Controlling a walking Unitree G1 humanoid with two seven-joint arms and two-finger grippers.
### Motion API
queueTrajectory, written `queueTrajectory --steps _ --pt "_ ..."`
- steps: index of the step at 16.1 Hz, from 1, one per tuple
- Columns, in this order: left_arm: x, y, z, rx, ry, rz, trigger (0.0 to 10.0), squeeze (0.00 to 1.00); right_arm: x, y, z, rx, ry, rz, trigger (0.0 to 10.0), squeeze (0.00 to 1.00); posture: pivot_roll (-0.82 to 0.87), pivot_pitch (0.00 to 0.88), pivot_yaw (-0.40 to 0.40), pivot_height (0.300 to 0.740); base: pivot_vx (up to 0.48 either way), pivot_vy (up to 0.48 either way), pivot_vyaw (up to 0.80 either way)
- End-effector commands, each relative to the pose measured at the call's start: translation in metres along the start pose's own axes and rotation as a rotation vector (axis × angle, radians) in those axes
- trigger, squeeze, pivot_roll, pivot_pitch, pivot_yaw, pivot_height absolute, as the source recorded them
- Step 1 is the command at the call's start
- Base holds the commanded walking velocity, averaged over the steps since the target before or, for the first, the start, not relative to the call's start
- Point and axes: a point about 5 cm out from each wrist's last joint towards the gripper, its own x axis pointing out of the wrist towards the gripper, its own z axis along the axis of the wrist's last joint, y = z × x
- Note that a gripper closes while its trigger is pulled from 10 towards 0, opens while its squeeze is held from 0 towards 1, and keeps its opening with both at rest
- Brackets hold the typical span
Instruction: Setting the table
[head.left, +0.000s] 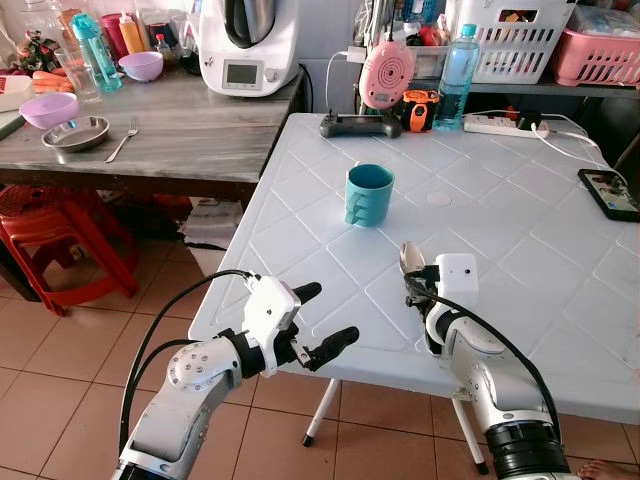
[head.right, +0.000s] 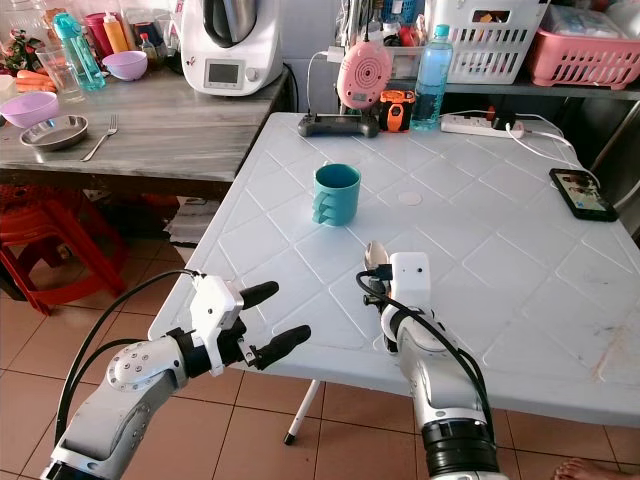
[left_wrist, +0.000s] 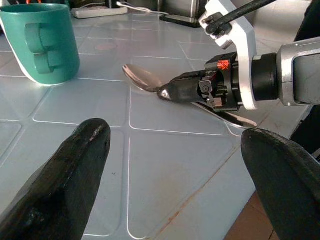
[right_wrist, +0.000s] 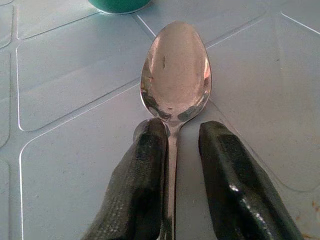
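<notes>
Just ahead of the right pincer (head.left: 412, 285), narrowly open around the spoon (right_wrist: 176, 75), sits the mug (head.left: 369, 194); placing step, spoon already on worktop (head.left: 520, 230).

One teal mug (head.left: 369, 195), one spoon (right_wrist: 176, 75), two purple bowls (head.left: 48, 109), one fork (head.left: 124, 139).

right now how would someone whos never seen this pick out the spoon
Find the pale blue plastic table and the teal mug near its middle. Closer to the robot than the mug, the metal spoon has its handle between the fingers of the right gripper, bowl pointing at the mug; it is the table's one shiny piece of cutlery.
</notes>
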Motion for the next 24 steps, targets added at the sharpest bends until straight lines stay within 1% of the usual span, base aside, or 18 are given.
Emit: queueTrajectory --steps 1,6,7,9,12,13,14,15,16,17,18,19,24 --pt "-0.001 -0.002 0.0 0.008 0.012 -0.012 10.0 0.0 0.0 0.02 -0.012 0.005 0.054 0.087 0.0 0.0 -0.01 0.029 0.04 0.74 0.0 0.0 0.0" --pt "0.001 -0.003 0.0 0.007 0.01 -0.018 10.0 0.0 -0.001 0.019 -0.013 0.025 0.066 0.085 0.0 0.0 -0.01 0.028 0.039 0.74 0.0 0.0 0.0" --pt "0.001 -0.004 0.0 0.007 0.009 -0.019 10.0 0.0 -0.002 0.018 -0.014 0.049 0.072 0.079 0.0 0.0 -0.01 0.028 0.039 0.74 0.0 0.0 0.0" --pt "0.001 -0.004 0.0 0.007 0.008 -0.02 10.0 0.0 -0.002 0.017 -0.015 0.069 0.075 0.073 0.0 0.0 -0.01 0.028 0.039 0.74 0.0 0.0 0.0" --pt "0.002 -0.004 0.001 0.01 0.007 -0.02 10.0 0.0 -0.001 0.015 -0.017 0.136 0.084 0.047 0.0 0.0 -0.01 0.027 0.04 0.74 0.0 0.0 0.0" --pt "0.003 -0.003 0.001 0.014 0.003 -0.011 10.0 0.0 0.0 0.012 -0.013 0.163 0.06 0.008 0.0 0.0 -0.01 0.026 0.04 0.74 0.0 0.0 0.0" --pt "0.003 -0.001 0.002 0.018 0.0 0.0 10.0 0.0 0.0 0.01 -0.011 0.168 0.045 -0.008 0.0 0.0 -0.01 0.026 0.04 0.74 0.0 0.0 0.0" --pt "0.003 0.002 0.003 0.019 -0.008 0.031 10.0 0.0 -0.001 0.007 -0.005 0.171 0.005 -0.034 0.0 0.0 -0.01 0.025 0.039 0.74 0.0 0.0 0.0" --pt "0.003 0.009 0.004 0.01 -0.025 0.094 10.0 0.0 -0.005 0.006 0.003 0.183 -0.049 -0.058 0.0 0.0 -0.01 0.025 0.039 0.74 0.0 0.0 0.0" --pt "0.002 0.013 0.005 0.007 -0.033 0.136 10.0 0.0 -0.007 0.005 0.006 0.191 -0.073 -0.066 0.0 0.0 -0.01 0.022 0.037 0.74 0.0 0.0 0.0" --pt "0.0 0.023 0.007 0.009 -0.05 0.23 10.0 0.0 -0.013 0.005 0.011 0.193 -0.117 -0.073 0.0 0.0 -0.01 0.022 0.035 0.74 0.0 0.0 0.0" --pt "-0.001 0.028 0.008 0.007 -0.06 0.274 10.0 0.0 -0.016 0.004 0.013 0.182 -0.136 -0.082 0.0 0.0 -0.01 0.022 0.035 0.74 0.0 0.0 0.0" --pt "-0.001 0.028 0.008 0.007 -0.06 0.274 10.0 0.0 -0.016 0.004 0.013 0.182 -0.136 -0.082 0.0 0.0 -0.01 0.022 0.035 0.74 0.0 0.0 0.0"
